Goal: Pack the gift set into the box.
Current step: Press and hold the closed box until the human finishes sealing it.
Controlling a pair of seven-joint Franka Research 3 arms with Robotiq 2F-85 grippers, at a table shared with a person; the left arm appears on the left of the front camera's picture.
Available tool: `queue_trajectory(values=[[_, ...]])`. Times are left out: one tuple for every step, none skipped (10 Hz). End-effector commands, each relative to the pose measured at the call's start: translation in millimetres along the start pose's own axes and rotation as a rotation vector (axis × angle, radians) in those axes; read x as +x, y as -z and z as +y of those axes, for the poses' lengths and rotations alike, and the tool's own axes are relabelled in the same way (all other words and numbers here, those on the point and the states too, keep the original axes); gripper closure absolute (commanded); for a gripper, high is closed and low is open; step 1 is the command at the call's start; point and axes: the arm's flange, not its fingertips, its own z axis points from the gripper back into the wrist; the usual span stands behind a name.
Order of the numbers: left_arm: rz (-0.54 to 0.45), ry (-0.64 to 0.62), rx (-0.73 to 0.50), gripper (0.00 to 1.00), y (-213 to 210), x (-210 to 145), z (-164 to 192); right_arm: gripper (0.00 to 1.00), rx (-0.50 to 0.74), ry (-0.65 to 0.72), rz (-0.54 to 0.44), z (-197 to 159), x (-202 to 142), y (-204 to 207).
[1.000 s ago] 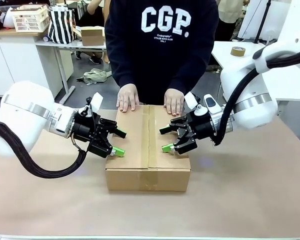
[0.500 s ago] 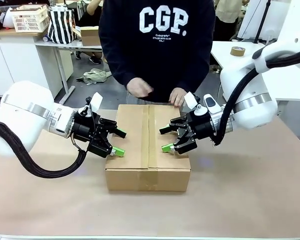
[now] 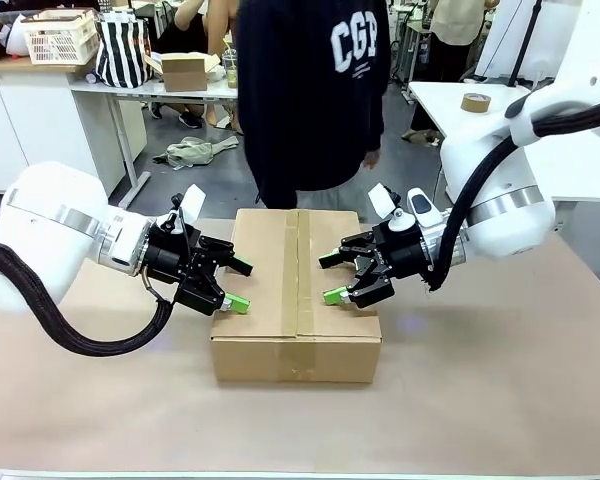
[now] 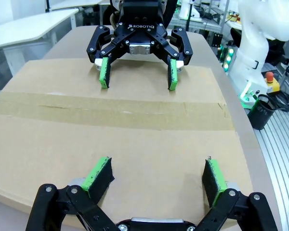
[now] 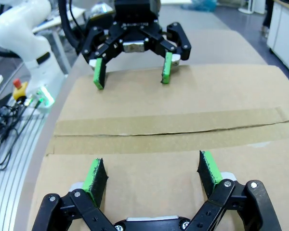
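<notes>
The box [image 3: 295, 290] is a large brown carton in the middle of the table, flaps down, with a tape strip [image 3: 298, 270] along its seam. My left gripper [image 3: 240, 286] hangs open just over the box's left top edge. Facing it from the other side, my right gripper [image 3: 330, 279] is open over the right half of the top. In the left wrist view my left gripper [image 4: 156, 173] spreads over the cardboard [image 4: 135, 130] with the right gripper [image 4: 137, 72] opposite. The right wrist view shows my right gripper [image 5: 151, 171] the same way, opposite the left gripper [image 5: 131, 67]. The gift set is out of view.
A person [image 3: 310, 90] in a dark sweatshirt stands turned sideways behind the table's far edge. Farther back stand a cream lattice crate [image 3: 60, 35], a striped bag [image 3: 123, 48] and a small brown box [image 3: 185, 72]. A tape roll [image 3: 475, 102] lies on the white table at the right.
The person lifted both hands off the far edge of the box top and turned away from the table. Neither arm has moved.
</notes>
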Motion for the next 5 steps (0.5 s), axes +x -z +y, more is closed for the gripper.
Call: queue_trajectory(values=[[-0.003, -0.009, -0.002, 0.0, -0.7, -3.6, -1.2, 0.0, -0.003, 0.002, 0.011, 0.5, -4.0, 1.3], [-0.003, -0.009, -0.002, 0.0, -0.7, -3.6, -1.2, 0.0, -0.003, 0.002, 0.011, 0.5, -4.0, 1.3], [-0.003, -0.009, -0.002, 0.0, -0.7, -3.6, -1.2, 0.0, -0.003, 0.002, 0.011, 0.5, -4.0, 1.3], [-0.003, -0.009, -0.002, 0.0, -0.7, -3.6, -1.2, 0.0, -0.003, 0.002, 0.011, 0.5, -4.0, 1.3], [-0.003, -0.009, -0.002, 0.0, -0.7, -3.6, -1.2, 0.0, -0.003, 0.002, 0.011, 0.5, -4.0, 1.3]])
